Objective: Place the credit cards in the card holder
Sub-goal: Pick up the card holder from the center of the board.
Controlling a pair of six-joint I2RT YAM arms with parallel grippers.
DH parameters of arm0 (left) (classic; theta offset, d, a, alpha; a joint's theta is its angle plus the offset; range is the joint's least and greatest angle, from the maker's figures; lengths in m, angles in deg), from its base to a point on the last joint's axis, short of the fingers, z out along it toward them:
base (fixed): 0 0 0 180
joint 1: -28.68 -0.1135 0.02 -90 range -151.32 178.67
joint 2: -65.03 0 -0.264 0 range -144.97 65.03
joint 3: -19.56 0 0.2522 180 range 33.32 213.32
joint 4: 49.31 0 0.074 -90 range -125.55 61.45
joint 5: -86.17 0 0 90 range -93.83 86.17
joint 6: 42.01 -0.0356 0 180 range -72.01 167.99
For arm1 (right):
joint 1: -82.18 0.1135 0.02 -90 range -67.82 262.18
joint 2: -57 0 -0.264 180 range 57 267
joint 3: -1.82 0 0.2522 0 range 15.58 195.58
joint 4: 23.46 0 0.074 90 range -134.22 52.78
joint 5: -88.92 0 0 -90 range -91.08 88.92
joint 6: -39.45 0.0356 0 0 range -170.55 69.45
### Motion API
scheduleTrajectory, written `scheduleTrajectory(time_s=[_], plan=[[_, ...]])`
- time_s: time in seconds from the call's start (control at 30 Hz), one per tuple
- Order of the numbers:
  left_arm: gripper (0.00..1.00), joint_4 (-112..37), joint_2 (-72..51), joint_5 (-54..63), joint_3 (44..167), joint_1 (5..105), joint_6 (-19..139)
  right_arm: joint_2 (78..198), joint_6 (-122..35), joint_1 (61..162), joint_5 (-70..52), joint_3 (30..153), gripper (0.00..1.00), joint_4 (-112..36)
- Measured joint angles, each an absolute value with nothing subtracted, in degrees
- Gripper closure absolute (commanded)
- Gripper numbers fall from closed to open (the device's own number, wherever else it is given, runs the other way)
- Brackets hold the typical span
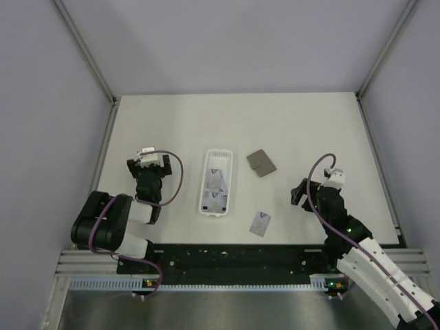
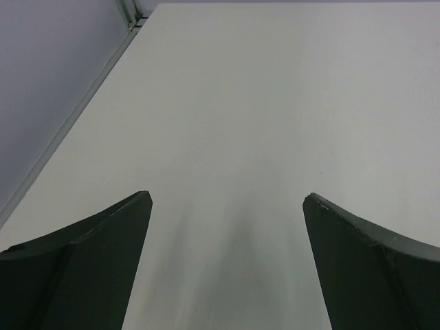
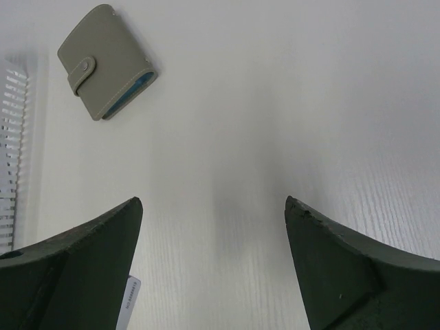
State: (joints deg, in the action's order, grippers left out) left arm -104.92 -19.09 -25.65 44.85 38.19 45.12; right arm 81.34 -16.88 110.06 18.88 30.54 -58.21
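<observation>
The card holder lies folded shut on the table right of centre; the right wrist view shows it as a grey wallet with a snap tab, far up and left of my fingers. One credit card lies loose near the front edge, and its corner peeks out beside my right gripper's left finger. More credit cards rest in the white tray. My right gripper is open and empty over bare table. My left gripper is open and empty too, left of the tray.
A long white tray with a slotted far end stands mid-table between the arms, and its edge shows at the left of the right wrist view. Grey walls and metal rails enclose the table on three sides.
</observation>
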Motion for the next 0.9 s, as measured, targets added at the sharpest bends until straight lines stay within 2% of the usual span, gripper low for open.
scheduleTrajectory(time_s=[0.43, 0.53, 0.63, 0.73, 0.9], plan=[[0.01, -104.9, -19.1, -25.7, 44.9, 38.2, 45.1, 82.2, -17.0, 110.0, 18.8, 30.5, 0.15, -58.2], [0.02, -103.4, -15.5, -27.9, 44.2, 40.0, 44.1, 82.8, -18.0, 110.0, 18.5, 30.9, 0.14, -58.3], [0.01, -91.5, -6.6, -32.6, 47.8, 44.1, 45.4, 85.7, -19.6, 110.0, 18.4, 33.4, 0.1, -58.1], [0.01, -72.1, -0.9, -34.8, 61.0, 45.3, 52.3, 91.5, -21.7, 110.0, 18.6, 37.6, 0.07, -55.1], [0.01, -49.8, 4.4, -30.2, 74.3, 45.3, 64.8, 109.1, -26.3, 108.7, 14.7, 47.7, 0.07, -48.9]])
